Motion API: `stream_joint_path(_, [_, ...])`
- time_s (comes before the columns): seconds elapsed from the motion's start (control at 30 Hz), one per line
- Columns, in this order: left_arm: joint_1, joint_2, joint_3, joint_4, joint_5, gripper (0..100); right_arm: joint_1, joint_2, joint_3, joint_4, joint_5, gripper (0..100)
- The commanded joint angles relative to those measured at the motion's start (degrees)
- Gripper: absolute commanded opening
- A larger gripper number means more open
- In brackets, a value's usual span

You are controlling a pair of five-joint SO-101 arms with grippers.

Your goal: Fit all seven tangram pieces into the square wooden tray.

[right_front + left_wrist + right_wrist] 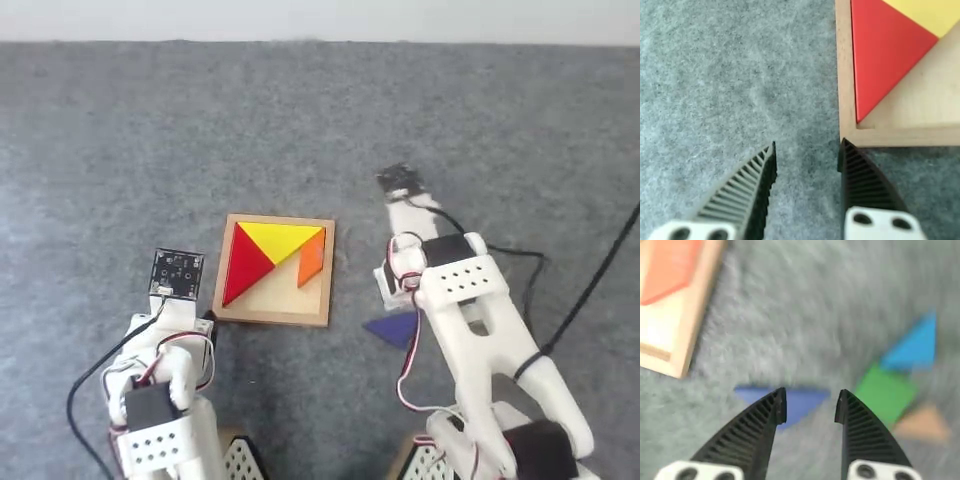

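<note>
The square wooden tray (272, 312) lies mid-table with a red triangle (243, 268), a yellow triangle (277, 239) and an orange piece (312, 258) in it. My left gripper (808, 149) is open and empty just off the tray's near corner (847, 134), next to the red triangle (885, 55). My right gripper (811, 395) is open above a dark blue triangle (801, 402), which lies on the carpet to the right of the tray (395, 328). Beyond it lie a green square (885, 392), a light blue triangle (912, 347) and a tan triangle (922, 422).
Grey carpet covers the whole table. Part of the tray floor (275, 293) is bare wood. The right arm's white body (470, 310) hangs over the loose pieces, and a black cable (590, 290) runs along the right side.
</note>
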Motion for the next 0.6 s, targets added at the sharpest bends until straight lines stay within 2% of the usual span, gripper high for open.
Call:
stream_joint_path(0.0, [-0.35,-0.79,-0.48,0.35,-0.35,20,-3.65,-3.03,-3.52,9.63,-8.35,17.7])
stream_joint_path(0.07, [-0.35,-0.79,-0.48,0.35,-0.35,20,-7.16,-3.03,-3.52,14.64,-11.87,17.7])
stream_joint_path(0.17, [-0.35,-0.79,-0.48,0.35,-0.35,20,-12.18,-2.95,-2.11,19.38,-12.31,18.0])
stream_joint_path(0.3, [-0.35,-0.79,-0.48,0.35,-0.35,20,-13.67,-2.86,2.55,10.51,-11.25,17.7])
stream_joint_path(0.4, [-0.35,-0.79,-0.48,0.35,-0.35,20,-13.23,-0.57,6.15,3.91,-6.33,17.7])
stream_joint_path(0.57, [-0.35,-0.79,-0.48,0.35,-0.35,20,-11.21,8.22,6.95,-0.92,0.7,17.7])
